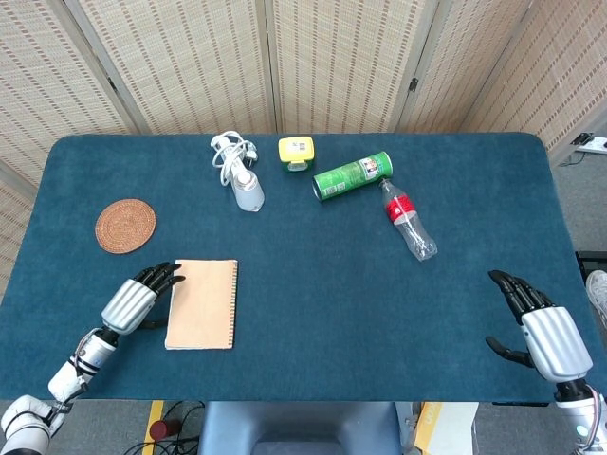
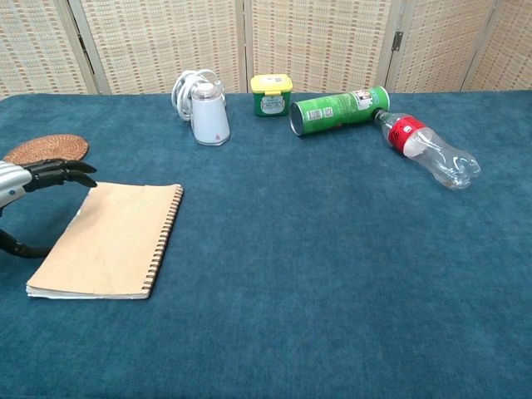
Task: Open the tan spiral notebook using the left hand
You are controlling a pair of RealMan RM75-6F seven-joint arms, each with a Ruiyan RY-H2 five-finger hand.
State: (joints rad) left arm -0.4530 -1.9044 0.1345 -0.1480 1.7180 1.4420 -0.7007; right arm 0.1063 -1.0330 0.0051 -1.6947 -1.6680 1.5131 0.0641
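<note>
The tan spiral notebook (image 1: 202,303) (image 2: 115,238) lies shut and flat on the blue table, its wire spine along its right edge. My left hand (image 1: 137,300) (image 2: 37,179) sits at the notebook's left edge, fingers spread and holding nothing; its fingertips (image 1: 171,275) reach the notebook's far left corner. Whether they touch the cover I cannot tell. My right hand (image 1: 536,327) hovers open near the table's front right corner, far from the notebook.
A round woven coaster (image 1: 124,226) lies behind my left hand. Along the back are a white charger with cable (image 1: 239,171), a yellow-lidded green tub (image 1: 296,153), a green can on its side (image 1: 353,175) and a clear bottle lying down (image 1: 409,219).
</note>
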